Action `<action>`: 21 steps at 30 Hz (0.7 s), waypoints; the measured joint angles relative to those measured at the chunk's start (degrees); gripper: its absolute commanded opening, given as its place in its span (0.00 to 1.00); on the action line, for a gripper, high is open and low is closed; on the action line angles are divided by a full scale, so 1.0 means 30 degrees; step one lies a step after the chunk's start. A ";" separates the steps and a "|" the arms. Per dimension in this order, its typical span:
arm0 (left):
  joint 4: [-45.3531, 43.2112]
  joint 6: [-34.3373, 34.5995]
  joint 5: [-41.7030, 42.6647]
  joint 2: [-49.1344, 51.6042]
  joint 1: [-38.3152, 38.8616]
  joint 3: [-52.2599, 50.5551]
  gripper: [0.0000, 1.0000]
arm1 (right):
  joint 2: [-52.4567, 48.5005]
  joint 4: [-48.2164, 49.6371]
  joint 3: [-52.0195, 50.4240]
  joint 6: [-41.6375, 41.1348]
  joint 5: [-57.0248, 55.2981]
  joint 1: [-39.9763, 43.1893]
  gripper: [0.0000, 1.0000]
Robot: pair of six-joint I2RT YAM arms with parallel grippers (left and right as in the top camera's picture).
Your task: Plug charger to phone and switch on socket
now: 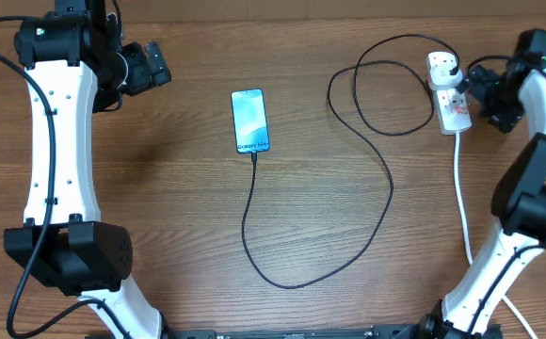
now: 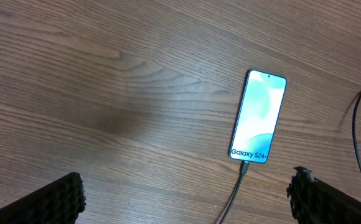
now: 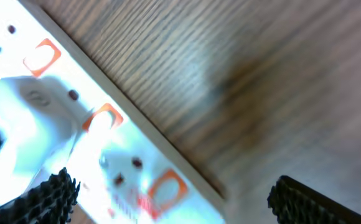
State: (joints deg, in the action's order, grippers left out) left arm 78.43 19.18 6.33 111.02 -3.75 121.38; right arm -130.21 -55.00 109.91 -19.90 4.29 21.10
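The phone [image 1: 250, 121] lies face up with its blue screen lit, also in the left wrist view [image 2: 259, 116]. The charger's black cable [image 1: 254, 217] meets the phone's bottom edge [image 2: 244, 167], loops across the table and ends at a white plug [image 1: 442, 64] seated in the socket [image 1: 454, 111]. My left gripper [image 1: 160, 66] is open, left of the phone and apart from it [image 2: 187, 200]. Open too, my right gripper [image 1: 471, 87] moves just right of the socket [image 3: 143, 174] with its red-orange switches; it holds nothing.
The socket's thick white cord [image 1: 461, 198] runs down the right side toward the front edge. The right arm's base stands beside it. The cable's big loop [image 1: 386, 85] lies left of the socket.
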 measured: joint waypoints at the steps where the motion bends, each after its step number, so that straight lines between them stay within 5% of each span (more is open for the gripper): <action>1: -0.0007 0.0000 0.0000 0.0000 0.0000 0.0000 1.00 | 0.0379 -0.0568 0.0160 0.0015 0.0015 0.0182 1.00; 11: -0.0007 0.0000 -0.0007 0.0000 0.0000 0.0000 1.00 | 1.0724 -0.5799 0.1042 0.0080 0.0597 0.2084 1.00; 21: -0.0022 0.0000 -0.0066 0.0000 0.0000 -0.0007 1.00 | 2.0604 -0.8692 -0.1464 0.0517 0.0976 -0.2208 1.00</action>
State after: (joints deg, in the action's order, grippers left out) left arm 78.37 19.18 6.13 111.02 -3.75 121.36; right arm -68.40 -81.08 105.51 -18.35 7.22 14.48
